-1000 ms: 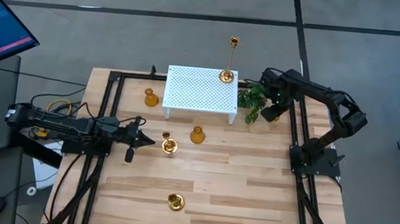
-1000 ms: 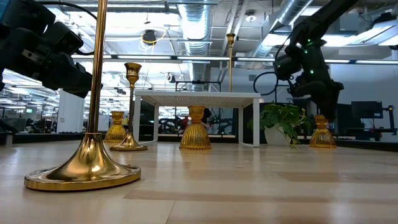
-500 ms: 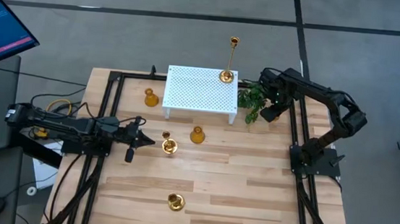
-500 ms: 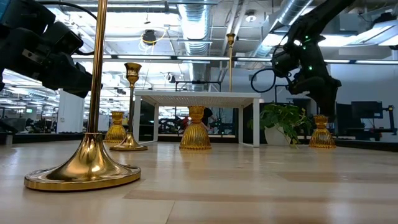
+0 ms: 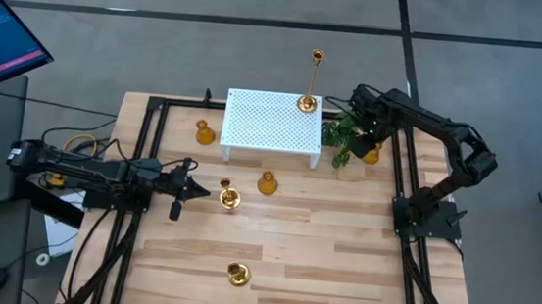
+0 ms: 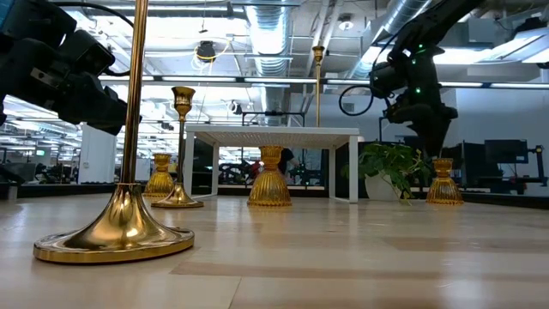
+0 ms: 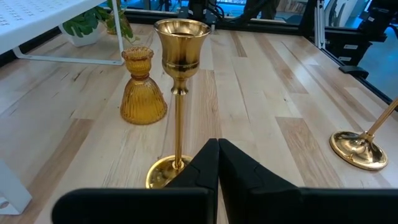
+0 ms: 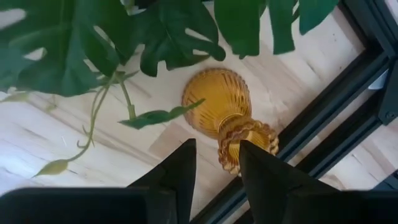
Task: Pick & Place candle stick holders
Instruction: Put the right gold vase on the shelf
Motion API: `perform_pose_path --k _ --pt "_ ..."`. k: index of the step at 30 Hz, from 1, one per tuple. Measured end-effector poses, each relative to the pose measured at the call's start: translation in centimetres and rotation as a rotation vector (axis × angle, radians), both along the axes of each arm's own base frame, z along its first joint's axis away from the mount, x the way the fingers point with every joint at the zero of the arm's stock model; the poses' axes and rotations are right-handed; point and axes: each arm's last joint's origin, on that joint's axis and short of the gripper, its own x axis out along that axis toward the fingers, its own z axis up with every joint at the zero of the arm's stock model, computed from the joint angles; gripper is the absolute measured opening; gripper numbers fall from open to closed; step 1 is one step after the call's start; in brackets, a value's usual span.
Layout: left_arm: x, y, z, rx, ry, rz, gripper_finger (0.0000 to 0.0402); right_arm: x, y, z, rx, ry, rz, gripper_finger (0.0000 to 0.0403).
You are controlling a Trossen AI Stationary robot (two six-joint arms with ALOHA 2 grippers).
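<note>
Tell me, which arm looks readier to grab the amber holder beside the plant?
The right arm, probably. Its tool hangs open just above the amber ribbed holder beside the plant, while the left tool sits closed across the table by a tall brass holder.

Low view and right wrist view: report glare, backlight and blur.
Low view: bright ceiling lights backlight the scene, so the right gripper reads as a silhouette; the near tall candle stick holder shows sharp highlights. Right wrist view: the plant leaves are soft, the amber holder sharper.

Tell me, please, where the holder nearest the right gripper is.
The amber holder stands at the table's right edge, beside the plant, below the open right gripper.
</note>
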Motion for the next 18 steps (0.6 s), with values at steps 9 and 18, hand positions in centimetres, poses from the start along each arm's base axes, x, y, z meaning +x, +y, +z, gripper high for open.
perform_pose_path --k 9,18 --pt "0.0 0.0 0.0 0.000 0.000 0.000 0.0008 0.0 0.0 0.0 0.003 0.002 0.000 0.0113" --pt "0.0 0.0 0.0 0.000 0.000 0.000 0.0008 -0.8 0.9 -2.3 0.056 0.037 -0.010 0.0113"
